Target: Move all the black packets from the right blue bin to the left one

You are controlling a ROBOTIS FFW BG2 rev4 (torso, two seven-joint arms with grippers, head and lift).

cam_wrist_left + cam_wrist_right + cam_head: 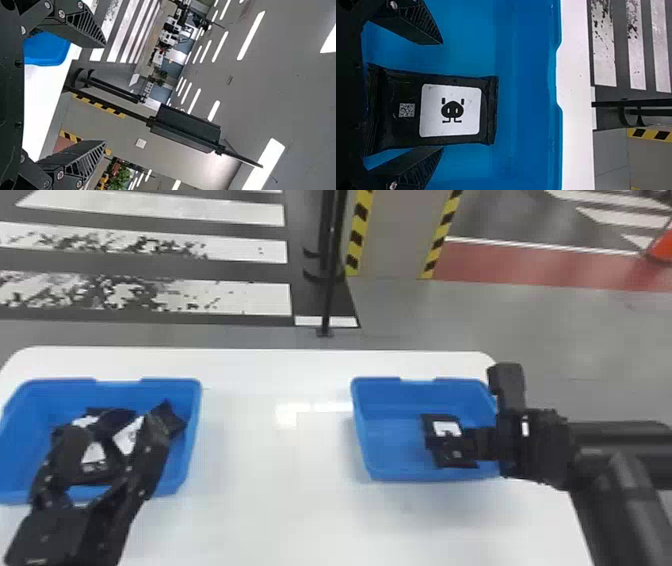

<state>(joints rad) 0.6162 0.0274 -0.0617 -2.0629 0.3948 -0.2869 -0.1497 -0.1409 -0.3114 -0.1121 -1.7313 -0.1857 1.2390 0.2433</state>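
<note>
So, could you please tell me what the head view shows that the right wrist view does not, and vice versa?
The head view adds the left bin, the black packets inside and the left gripper over them. The right wrist view adds the pig drawing and square code on the right bin's packet. Both show that packet in the right bin, the right gripper and the white table.

Right blue bin point(425, 395), smooth plastic — black packet point(411, 93), crinkled — table point(250, 450), glossy.

Head camera, high, and right wrist's, close, share right bin point(390, 395).
</note>
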